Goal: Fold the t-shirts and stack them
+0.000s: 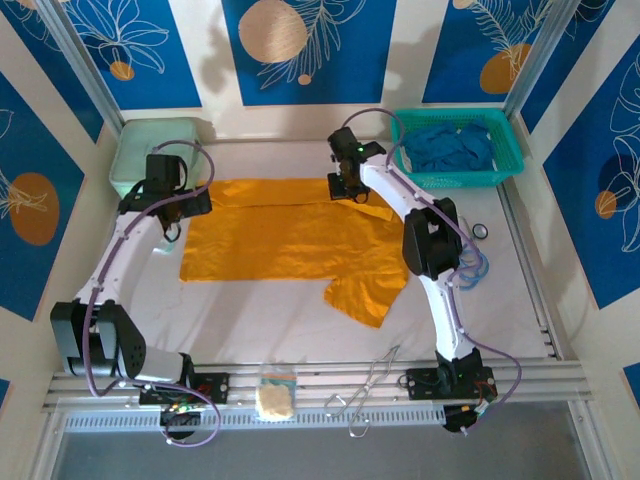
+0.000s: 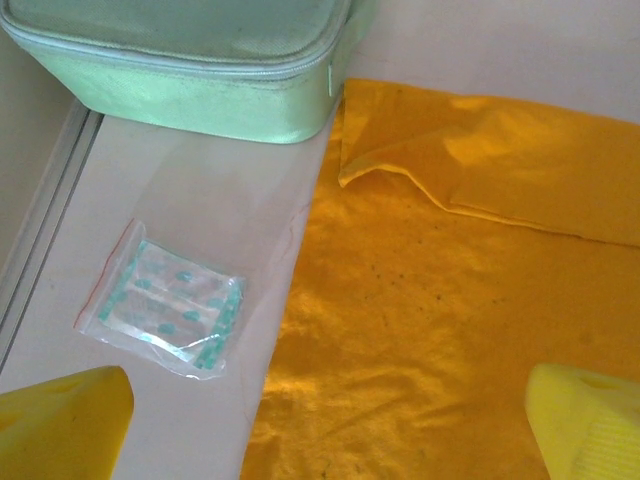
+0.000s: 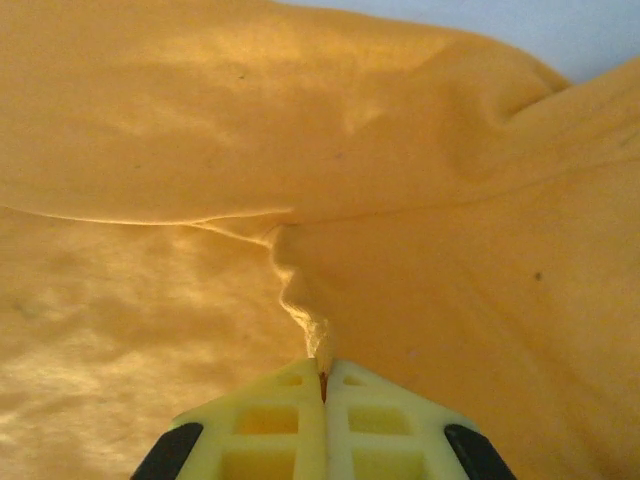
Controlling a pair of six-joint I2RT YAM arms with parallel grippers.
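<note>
Now the mustard-orange t-shirt [image 1: 290, 240] lies spread across the middle of the white counter [image 1: 280, 325], one sleeve poking out toward the near right corner and a strip along its far edge turned over onto the body. Over to the right end effector [image 3: 322, 388], down at that far edge near the shirt's far right corner: its pale yellow fingers [image 3: 375, 420] are pressed tight together, and between their tips sits a small ridge of orange cloth, so it is pinching the shirt right at the fold line. On the other side, the left end effector [image 2: 320, 440] hangs above the shirt's left edge with its two yellow fingertips spread wide, one over bare counter and one over the orange fabric, touching nothing that I can see. Just beside the shirt on the left lies a small clear plastic bag [image 2: 165, 310] with teal-patterned contents, and beyond it the mint-green pouch [image 2: 200, 70] sits in the far left corner, its edge close to the shirt's folded corner. At the far right, the blue t-shirts [image 1: 450, 148] are bunched in a heap inside the teal mesh basket [image 1: 508, 160], well apart from the orange one.
</note>
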